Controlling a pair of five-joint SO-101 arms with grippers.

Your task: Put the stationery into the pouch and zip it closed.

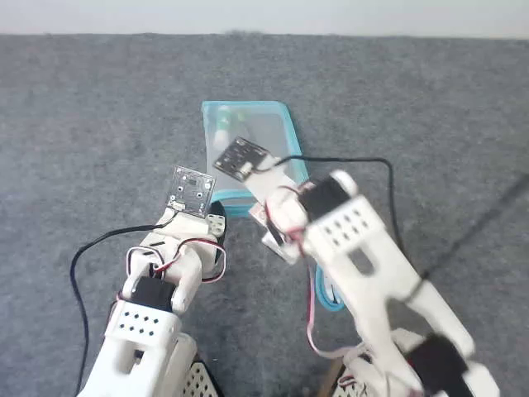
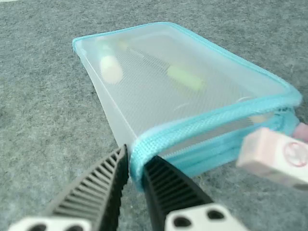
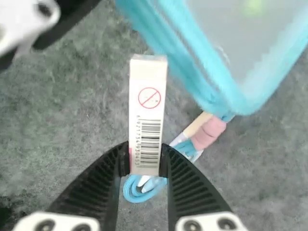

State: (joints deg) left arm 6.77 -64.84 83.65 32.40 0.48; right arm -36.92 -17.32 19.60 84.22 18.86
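The translucent pouch with teal zip trim lies on the grey carpet, and a green pen and a pale item show through its mesh. My left gripper is shut on the pouch's near teal corner. My right gripper is shut on a white and pink eraser, held upright just beside the pouch's open edge. That eraser also hangs near the pouch mouth in the left wrist view. A pencil's pink end sticks out under the trim.
A teal cord loop lies on the carpet under the right arm, also seen as a blue loop below the eraser. Black cables run across the carpet. Open carpet lies left of and beyond the pouch.
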